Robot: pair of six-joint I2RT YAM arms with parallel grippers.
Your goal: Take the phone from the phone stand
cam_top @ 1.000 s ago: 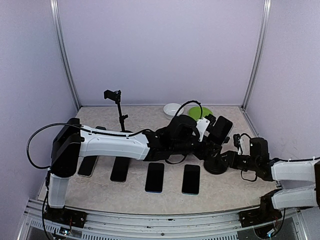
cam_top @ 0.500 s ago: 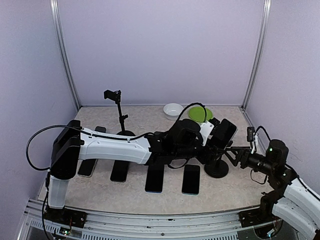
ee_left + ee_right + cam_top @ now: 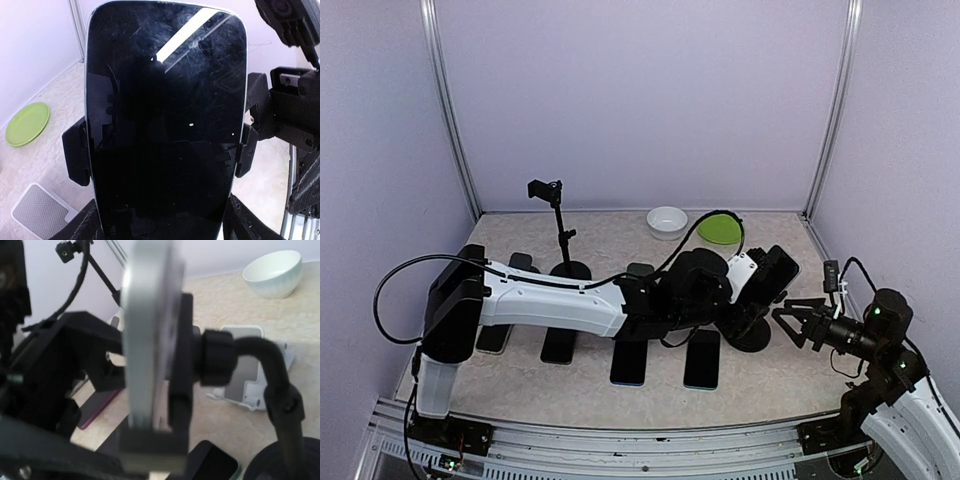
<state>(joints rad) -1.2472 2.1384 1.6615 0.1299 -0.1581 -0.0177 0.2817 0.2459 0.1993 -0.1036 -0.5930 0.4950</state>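
Top view, far left: base of the left arm at the lower left edge, its white link reaching rightward across the middle of the frame. Upper left of centre: a thin black spare stand (image 3: 563,235), upright on the table (image 3: 790,385), well apart from the rest. Below the arm, along the lower middle: a row of dark flat phones (image 3: 630,355), lying side by side. Further back, upper centre: white bowl (image 3: 667,219), then green plate (image 3: 720,229) just beside it on the right.

Right of centre: left gripper (image 3: 758,285) up against the phone (image 3: 775,272), tilted and seated in the phone stand (image 3: 752,335), round base on the table. In the left wrist view, dark glass filling nearly the whole frame. Clamp arms (image 3: 74,155) of the stand hugging both long edges at mid-height. Fingers (image 3: 90,227) at the bottom corners, closed against the phone's two sides at its lower end.

Far right: right gripper (image 3: 790,325) near the stand's base, touching nothing, fingers spread wide and aimed left toward it. In the right wrist view, phone seen edge-on as a pale slab left of centre, clamped to the stand's black head. Curved neck dropping to the lower right, bowl at upper right.
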